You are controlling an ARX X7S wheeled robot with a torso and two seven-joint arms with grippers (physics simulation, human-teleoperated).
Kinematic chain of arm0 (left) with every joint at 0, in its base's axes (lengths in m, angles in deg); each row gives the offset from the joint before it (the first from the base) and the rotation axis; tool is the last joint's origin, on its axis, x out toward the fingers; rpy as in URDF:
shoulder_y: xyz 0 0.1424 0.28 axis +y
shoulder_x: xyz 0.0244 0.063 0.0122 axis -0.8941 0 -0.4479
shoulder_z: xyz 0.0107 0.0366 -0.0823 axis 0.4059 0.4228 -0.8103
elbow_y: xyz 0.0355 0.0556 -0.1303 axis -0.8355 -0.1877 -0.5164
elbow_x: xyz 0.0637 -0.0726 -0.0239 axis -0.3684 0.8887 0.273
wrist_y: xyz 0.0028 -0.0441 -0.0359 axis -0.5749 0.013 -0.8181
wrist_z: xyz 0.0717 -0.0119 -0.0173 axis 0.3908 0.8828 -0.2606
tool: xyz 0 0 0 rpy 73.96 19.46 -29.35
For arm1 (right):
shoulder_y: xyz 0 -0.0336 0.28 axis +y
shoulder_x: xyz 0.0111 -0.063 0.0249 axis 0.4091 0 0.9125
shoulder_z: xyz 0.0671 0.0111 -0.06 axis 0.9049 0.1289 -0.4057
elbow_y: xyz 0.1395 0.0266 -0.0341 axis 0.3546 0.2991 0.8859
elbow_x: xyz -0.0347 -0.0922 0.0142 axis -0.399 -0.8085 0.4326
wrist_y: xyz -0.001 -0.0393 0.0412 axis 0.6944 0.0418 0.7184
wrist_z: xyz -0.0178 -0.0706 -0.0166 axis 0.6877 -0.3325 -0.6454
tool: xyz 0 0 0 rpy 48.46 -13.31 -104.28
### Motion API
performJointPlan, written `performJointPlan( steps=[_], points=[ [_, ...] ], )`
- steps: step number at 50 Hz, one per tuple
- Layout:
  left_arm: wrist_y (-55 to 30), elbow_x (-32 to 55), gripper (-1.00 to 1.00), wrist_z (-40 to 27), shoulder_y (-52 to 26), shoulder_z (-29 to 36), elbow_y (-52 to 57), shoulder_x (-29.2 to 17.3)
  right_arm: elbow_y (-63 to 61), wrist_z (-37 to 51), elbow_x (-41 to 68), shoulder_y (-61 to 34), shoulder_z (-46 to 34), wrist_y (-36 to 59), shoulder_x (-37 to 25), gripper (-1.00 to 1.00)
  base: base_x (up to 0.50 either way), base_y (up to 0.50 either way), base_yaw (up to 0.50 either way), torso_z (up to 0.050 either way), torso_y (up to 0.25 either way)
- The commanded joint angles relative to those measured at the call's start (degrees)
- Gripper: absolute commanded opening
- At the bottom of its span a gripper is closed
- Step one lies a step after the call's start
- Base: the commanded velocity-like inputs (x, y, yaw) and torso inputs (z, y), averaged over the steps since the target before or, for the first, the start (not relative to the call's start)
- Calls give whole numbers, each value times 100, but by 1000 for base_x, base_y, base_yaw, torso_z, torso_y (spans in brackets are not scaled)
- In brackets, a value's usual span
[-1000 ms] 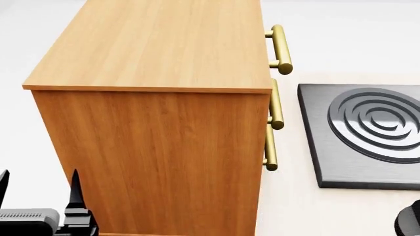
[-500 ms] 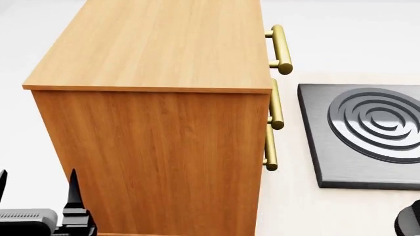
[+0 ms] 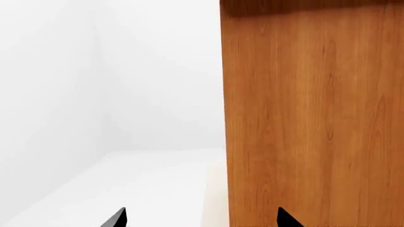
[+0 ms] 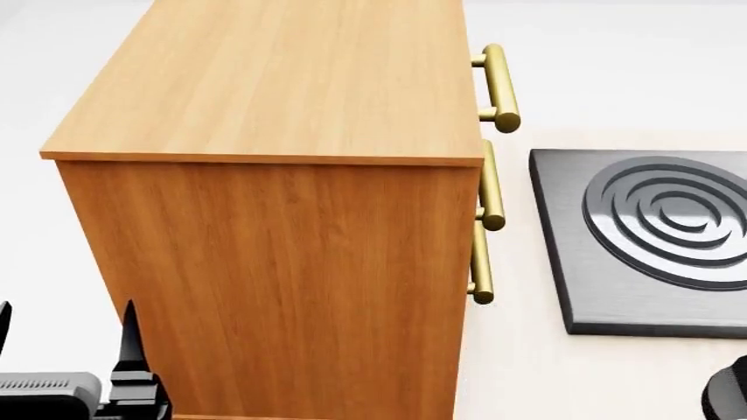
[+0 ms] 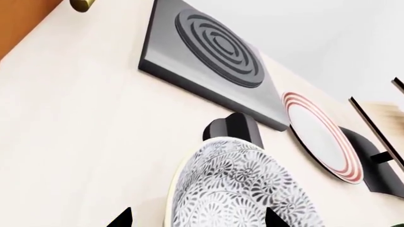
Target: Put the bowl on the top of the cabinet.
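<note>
The cabinet (image 4: 275,184) stood upright on the worktop (image 4: 526,367), its long axis vertical and its flat wood-grain top bare. Its brass bar handles (image 4: 499,86) ran along the front face, which pointed toward the robot's right, at the dark burner plate (image 4: 648,241) with concentric rings.

The left hand (image 4: 65,350) was low beside the cabinet's near side panel, its two black fingertips (image 3: 118,217) set wide apart with nothing between them. In the left wrist view the cabinet (image 3: 312,113) filled one side of the picture as a tall vertical panel.

In the right wrist view the bowl (image 5: 243,189) sat on the worktop (image 5: 82,142), close in front of the right hand (image 5: 197,218), its patterned wall facing the camera; whether it stood upright could not be told. The hand's fingertips (image 5: 123,218) showed on either side of the bowl's left rim, spread wide; contact could not be confirmed. Beyond the bowl lay the burner plate (image 5: 208,52), with a red-ringed plate (image 5: 322,135) just beside it.
</note>
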Motion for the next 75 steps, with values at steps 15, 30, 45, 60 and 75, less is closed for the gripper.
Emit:
performJointPlan(
  steps=[15, 30, 45, 60, 75],
  points=[
    [6, 22, 100, -53, 6, 31, 24, -48, 70, -17, 49, 67, 40, -139, 41, 100, 0, 0, 0, 0, 0],
    [11, 45, 100, -78, 8, 45, 19, -73, 278, -13, 33, 125, 15, -310, 80, 100, 0, 0, 0, 0, 0],
    [46, 56, 100, -106, 13, 61, -2, -90, 303, -11, 46, 145, 31, -364, 84, 100, 0, 0, 0, 0, 0],
    [39, 75, 100, -125, -15, 91, -10, -101, 408, -16, 57, 139, 37, -435, 98, 100, 0, 0, 0, 0, 0],
    [69, 85, 100, -140, -21, 117, -56, -111, 473, -13, 69, 144, 29, -499, 119, 100, 0, 0, 0, 0, 0]
  ],
)
